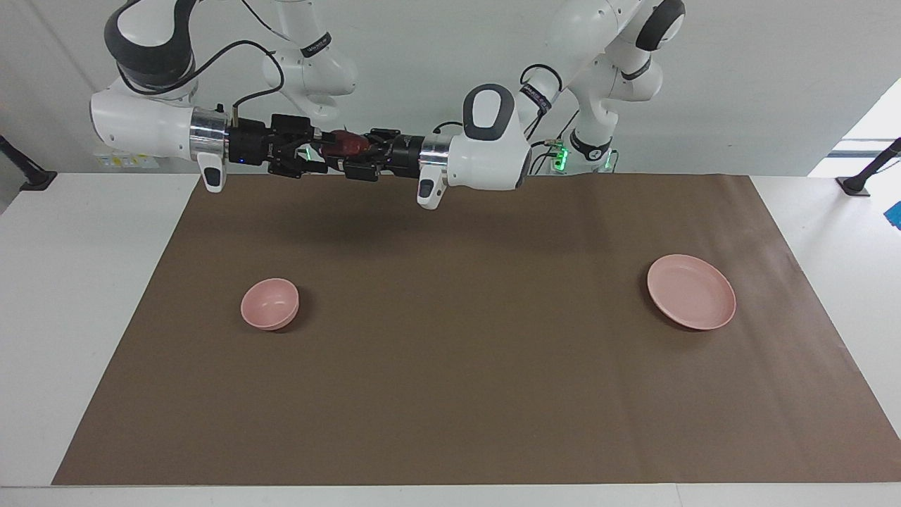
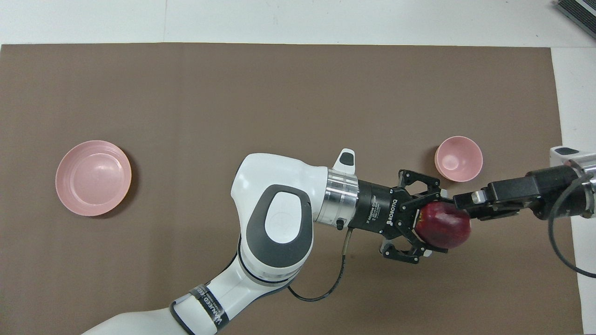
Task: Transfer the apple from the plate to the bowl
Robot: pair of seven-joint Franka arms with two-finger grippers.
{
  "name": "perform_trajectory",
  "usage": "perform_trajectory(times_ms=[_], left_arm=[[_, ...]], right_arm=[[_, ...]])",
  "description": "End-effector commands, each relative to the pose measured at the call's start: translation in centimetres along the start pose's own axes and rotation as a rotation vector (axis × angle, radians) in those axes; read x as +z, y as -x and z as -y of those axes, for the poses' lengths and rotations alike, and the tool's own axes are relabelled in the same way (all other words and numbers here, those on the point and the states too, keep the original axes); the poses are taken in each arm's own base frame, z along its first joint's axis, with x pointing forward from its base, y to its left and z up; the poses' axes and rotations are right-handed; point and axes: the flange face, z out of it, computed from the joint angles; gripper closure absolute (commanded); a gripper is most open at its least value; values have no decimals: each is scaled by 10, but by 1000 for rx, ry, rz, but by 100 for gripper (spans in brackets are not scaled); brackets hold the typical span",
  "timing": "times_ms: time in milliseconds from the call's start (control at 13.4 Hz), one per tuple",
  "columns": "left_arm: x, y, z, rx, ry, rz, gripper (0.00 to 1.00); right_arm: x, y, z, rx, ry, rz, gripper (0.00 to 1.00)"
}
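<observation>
Left end effector [image 2: 426, 226] pinching apple [image 2: 442, 225] above the mat, right end effector [image 2: 465, 204] spread, tips at the apple

A white bench [image 1: 84, 296] carries a large brown paper mat [image 1: 450, 394] that covers most of its top, leaving bare white strips at the 3 and 9 o'clock edges of the facing view. On the bare strip at about 2 o'clock in that view stands a black clamp post [image 1: 869, 169], and a matching black post [image 1: 24, 172] stands at about 10 o'clock. In the overhead view a dark ribbed object [image 2: 577, 11] pokes in at the 1 o'clock corner, only partly seen.
</observation>
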Motion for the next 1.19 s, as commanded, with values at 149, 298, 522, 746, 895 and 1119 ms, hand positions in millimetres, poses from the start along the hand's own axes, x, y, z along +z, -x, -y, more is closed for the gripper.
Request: perform_trajectory(times_ms=[149, 298, 522, 746, 895, 1119], left_arm=[[19, 16, 6, 5, 27, -1, 100], [22, 21, 2, 12, 37, 5, 100], [32, 33, -3, 29, 78, 0, 100], [34, 33, -2, 25, 83, -2, 100], [37, 34, 0, 27, 77, 0, 100], [43, 35, 6, 27, 67, -3, 100]], right_arm=[[4, 12, 1, -31, -31, 24, 0], [5, 15, 0, -29, -28, 45, 0], [4, 17, -4, -35, -7, 59, 0], [3, 18, -5, -33, -11, 70, 0], [3, 20, -4, -26, -14, 81, 0], [2, 24, -3, -3, -22, 108, 0]])
